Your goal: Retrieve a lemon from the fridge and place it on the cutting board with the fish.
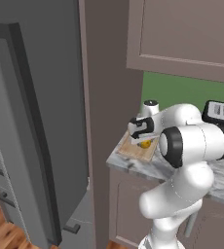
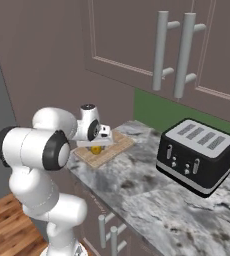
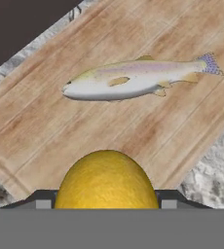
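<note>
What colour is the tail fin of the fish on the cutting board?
The fish's tail fin is purplish-blue with small dark speckles, clearest in the hand view.

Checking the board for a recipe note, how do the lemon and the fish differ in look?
The lemon is round and plain yellow; the fish is long, slim, pale silver. The lemon sits between the gripper tips; the fish lies flat, untouched. Both are over the cutting board.

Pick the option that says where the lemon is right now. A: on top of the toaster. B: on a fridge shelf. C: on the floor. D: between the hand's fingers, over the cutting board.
D: the hand view shows the lemon between the fingers of the hand, with the cutting board and the fish beyond it.
</note>
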{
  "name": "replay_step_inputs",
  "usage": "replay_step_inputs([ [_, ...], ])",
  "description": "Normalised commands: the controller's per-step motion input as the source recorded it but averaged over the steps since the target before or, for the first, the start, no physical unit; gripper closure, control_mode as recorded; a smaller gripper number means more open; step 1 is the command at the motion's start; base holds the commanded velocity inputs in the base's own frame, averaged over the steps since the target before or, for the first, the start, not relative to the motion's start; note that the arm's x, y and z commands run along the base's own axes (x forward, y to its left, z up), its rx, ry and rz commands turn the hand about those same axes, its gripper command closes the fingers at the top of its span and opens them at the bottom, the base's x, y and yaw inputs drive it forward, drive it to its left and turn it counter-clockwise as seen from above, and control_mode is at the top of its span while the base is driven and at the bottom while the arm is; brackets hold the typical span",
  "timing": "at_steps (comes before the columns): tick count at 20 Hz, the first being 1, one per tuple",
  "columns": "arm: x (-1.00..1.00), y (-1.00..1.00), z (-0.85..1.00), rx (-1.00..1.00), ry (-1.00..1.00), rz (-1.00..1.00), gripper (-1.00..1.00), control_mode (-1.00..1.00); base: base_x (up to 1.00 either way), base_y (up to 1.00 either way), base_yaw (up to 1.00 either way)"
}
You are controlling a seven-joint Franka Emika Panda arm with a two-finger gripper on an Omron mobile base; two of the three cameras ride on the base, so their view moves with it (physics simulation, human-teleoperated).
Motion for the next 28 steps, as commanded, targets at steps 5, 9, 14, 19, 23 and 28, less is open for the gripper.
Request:
replay_step_inputs([
  [5,0.23,0.00,-0.29,0.00,0.03,0.00,1.00,-1.00,0.00,0.00,0.00],
  [9,0.06,0.00,-0.21,0.00,0.00,0.00,1.00,-1.00,0.00,0.00,0.00],
  [14,0.00,0.00,0.00,0.00,0.00,0.00,1.00,-1.00,0.00,0.00,0.00],
  [19,0.00,0.00,0.00,0.00,0.00,0.00,-1.00,-1.00,0.00,0.00,0.00],
  [23,0.00,0.00,0.00,0.00,0.00,0.00,-1.00,-1.00,0.00,0.00,0.00],
  [28,0.00,0.00,0.00,0.00,0.00,0.00,-1.00,-1.00,0.00,0.00,0.00],
])
